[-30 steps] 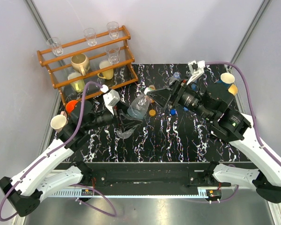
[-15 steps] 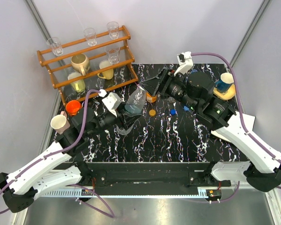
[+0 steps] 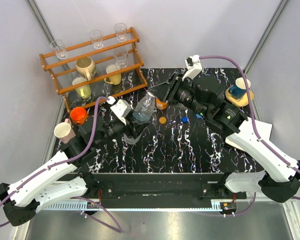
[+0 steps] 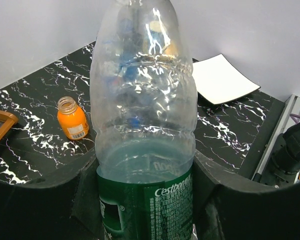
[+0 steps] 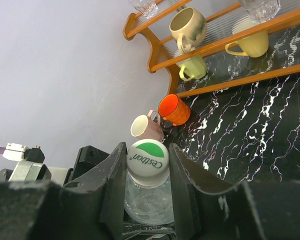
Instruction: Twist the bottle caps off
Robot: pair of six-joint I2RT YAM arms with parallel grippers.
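The left hand [image 4: 145, 197] pinches the green-label bottle [image 4: 142, 100], the right hand [image 5: 147, 162] its cap [image 5: 148, 154], well inside the table [image 3: 190, 150] edges.

- "Cestbon", in white letters: on the green label [image 4: 155, 205] of the clear bottle [image 4: 142, 100], left wrist view.
- Fine white print below that name, on the same label: too small to read.
- "Cestbon", in dark letters: on the white part of the bottle cap [image 5: 148, 156], right wrist view.
- Print on the squat orange bottle [image 4: 73, 119]: too small to read.
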